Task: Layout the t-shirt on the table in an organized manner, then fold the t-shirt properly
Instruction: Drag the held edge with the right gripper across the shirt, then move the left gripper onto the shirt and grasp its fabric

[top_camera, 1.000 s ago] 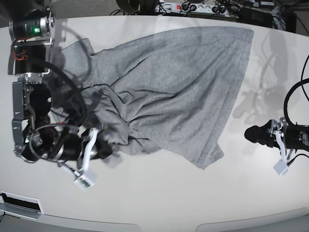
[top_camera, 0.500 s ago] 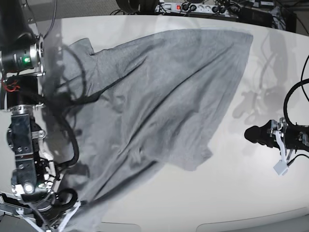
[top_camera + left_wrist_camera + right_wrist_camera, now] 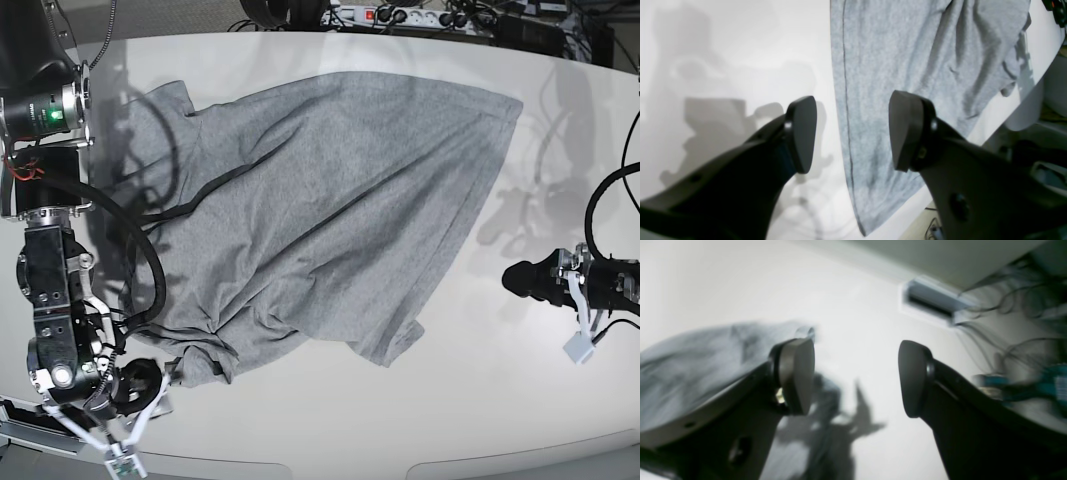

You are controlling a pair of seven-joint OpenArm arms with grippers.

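Base view has the heather-grey knit t-shirt point(image 3: 320, 210) spread but wrinkled on the glossy white table point(image 3: 500, 420), bunched at its near-left corner. Right gripper point(image 3: 857, 373) beside that bunch, fingers apart, empty; left gripper point(image 3: 853, 133) likewise open. Smoothing unfinished, folding not begun.

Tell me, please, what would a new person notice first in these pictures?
First is the grey t-shirt, spread but wrinkled across the middle of the white table, with one corner bunched at the near left in the base view. Beside that bunch stands the right gripper, open with nothing between its fingers. The left gripper, also open and empty, hovers off the shirt's other side, over bare table.
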